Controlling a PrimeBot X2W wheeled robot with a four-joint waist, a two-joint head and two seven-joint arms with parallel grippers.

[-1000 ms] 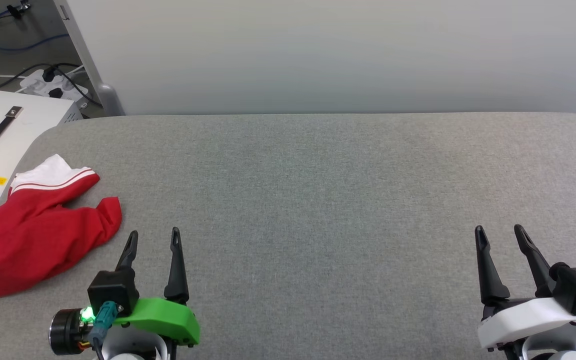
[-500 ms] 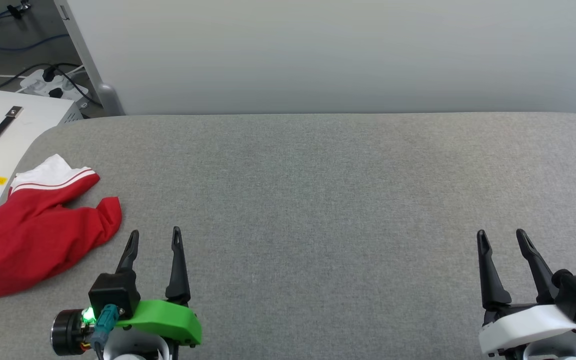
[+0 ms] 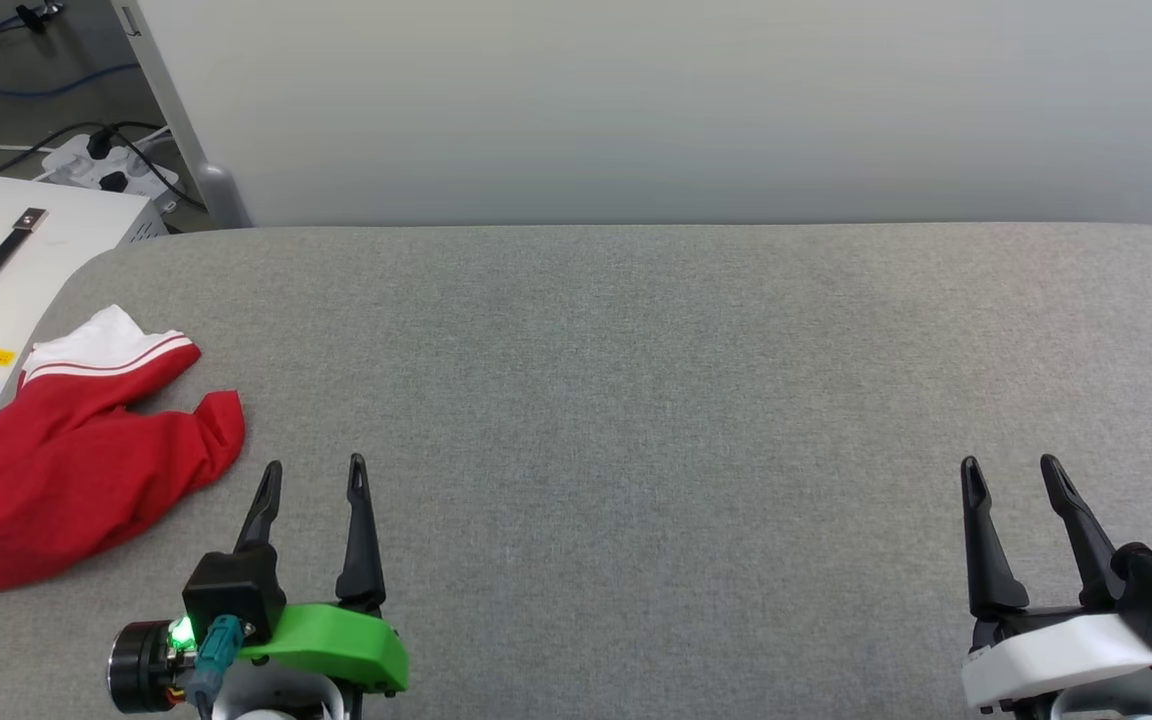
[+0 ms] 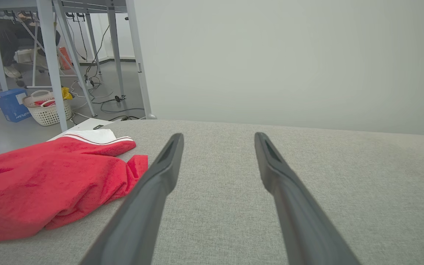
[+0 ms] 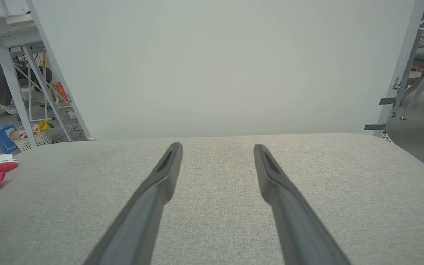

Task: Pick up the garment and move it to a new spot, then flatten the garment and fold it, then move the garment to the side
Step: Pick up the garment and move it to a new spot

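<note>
Left wrist view adds a white basket (image 4: pixel 41 114) beyond the crumpled garment (image 4: pixel 42 184); both arms' jaws apart

Grey fabric table (image 3: pixel 636 400) w/ crumpled red garment (image 3: pixel 76 470) at left edge.

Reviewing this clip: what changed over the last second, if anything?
Very little. The left gripper and right gripper each eased back slightly toward the robot, the right one also drifting a touch outward. Nothing was grasped or released. Both stayed open and empty, and the garment stayed crumpled at the table's left end.
</note>
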